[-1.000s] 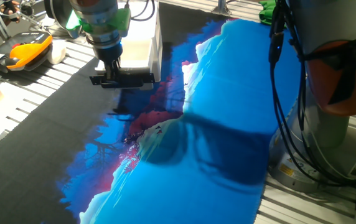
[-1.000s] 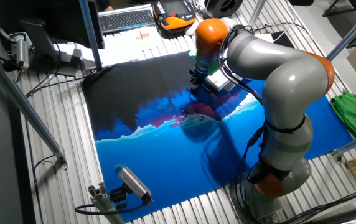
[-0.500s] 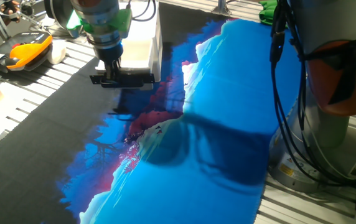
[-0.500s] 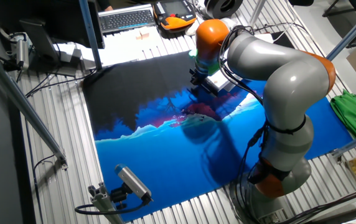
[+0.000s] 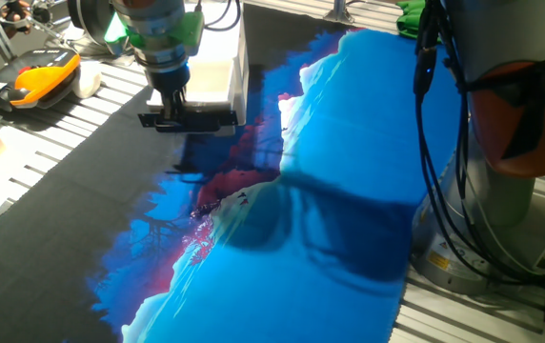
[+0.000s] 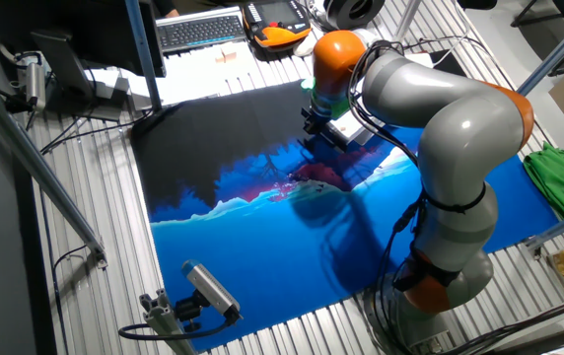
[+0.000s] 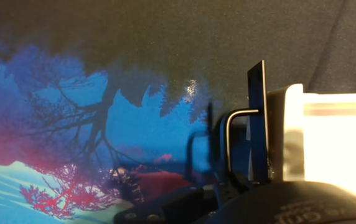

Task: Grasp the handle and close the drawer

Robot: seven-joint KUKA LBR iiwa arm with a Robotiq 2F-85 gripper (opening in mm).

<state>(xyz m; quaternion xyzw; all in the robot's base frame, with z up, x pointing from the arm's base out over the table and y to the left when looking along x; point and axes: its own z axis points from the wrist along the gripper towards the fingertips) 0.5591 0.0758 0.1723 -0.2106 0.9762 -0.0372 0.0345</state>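
- The arm (image 6: 459,128) is bent over the table, its wrist pointed steeply downward.
- The gripper (image 5: 172,112) is carried well above the surface.
- Whether the jaws are parted or closed cannot be made out.

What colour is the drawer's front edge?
Black; the drawer front edge shows best in the hand view.

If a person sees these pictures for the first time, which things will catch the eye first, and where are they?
The vivid blue cloth with black and red tree shapes covers most of the table. The big grey arm with orange joints bends over it from the right side. Its end effector hangs at the handle of the white drawer at the far edge; the hand view shows that handle very close.
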